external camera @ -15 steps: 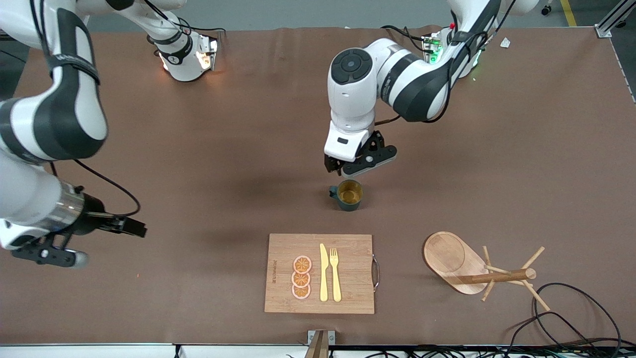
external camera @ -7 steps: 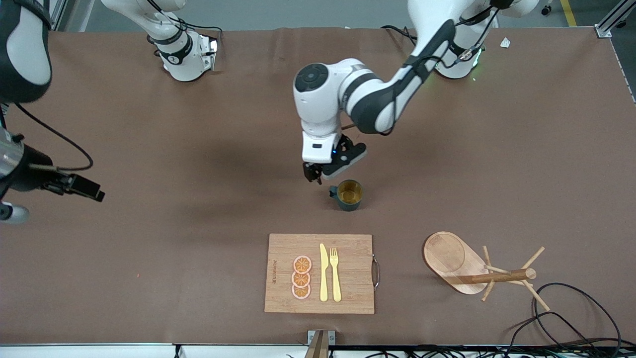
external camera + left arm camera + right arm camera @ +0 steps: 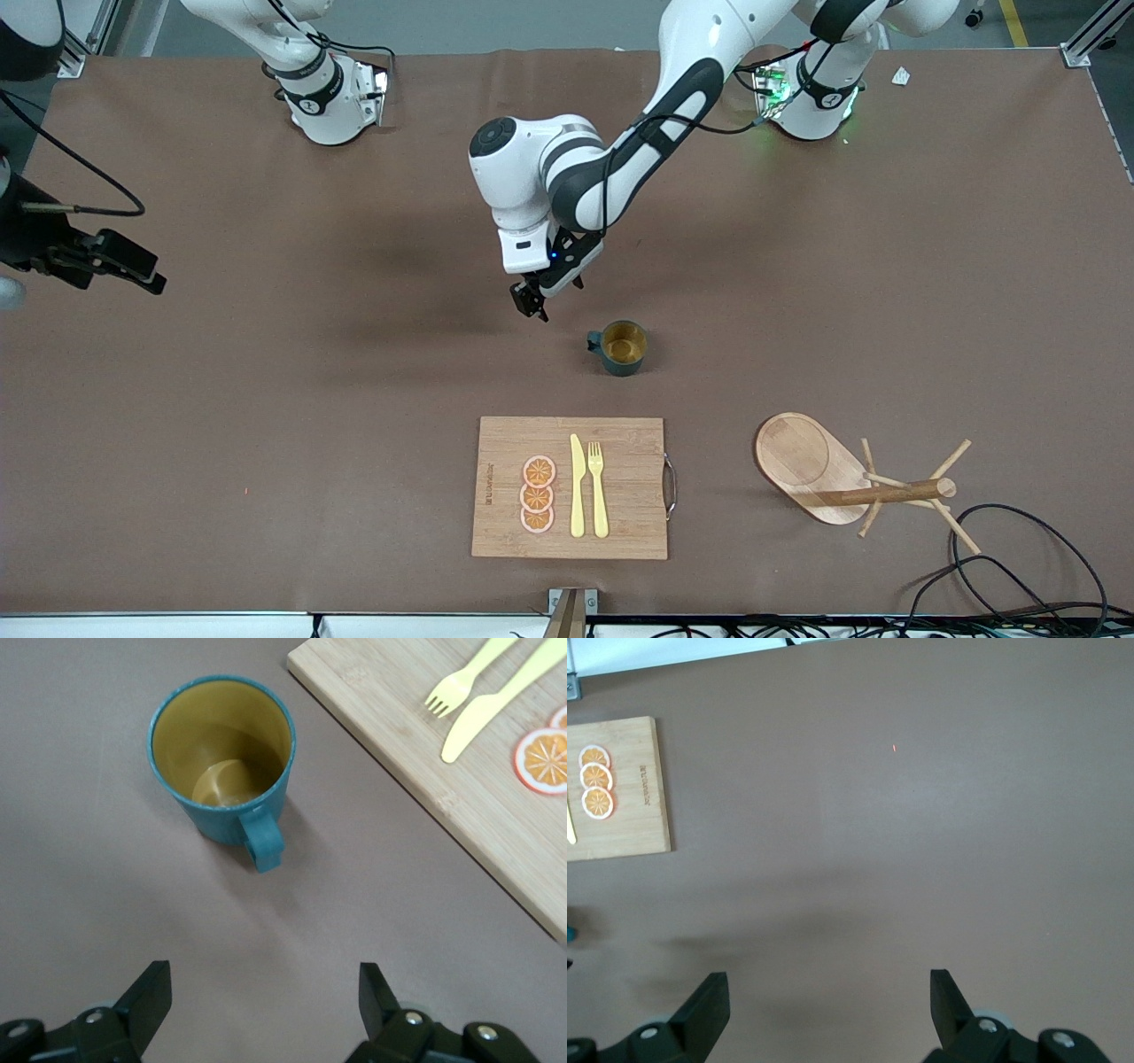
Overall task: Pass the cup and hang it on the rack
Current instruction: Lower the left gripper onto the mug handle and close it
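The dark teal cup (image 3: 620,347) stands upright on the brown table, its handle toward the right arm's end; the left wrist view shows its yellowish inside (image 3: 221,762) and its handle pointing at my fingers. My left gripper (image 3: 530,304) (image 3: 266,985) is open and empty, low over the table beside the cup on the handle side, not touching it. The wooden rack (image 3: 811,465) is near the front edge toward the left arm's end, its post (image 3: 895,492) and pegs pointing that way. My right gripper (image 3: 828,992) is open and empty over bare table at the right arm's end.
A bamboo cutting board (image 3: 638,443) with a yellow knife, a fork and three orange slices lies nearer to the front camera than the cup; it also shows in the right wrist view (image 3: 638,828). Black cables (image 3: 1019,567) lie at the front edge by the rack.
My left gripper has moved from over the cup toward the right arm's end and now sits beside the handle. My right arm has drawn back toward its end of the table.
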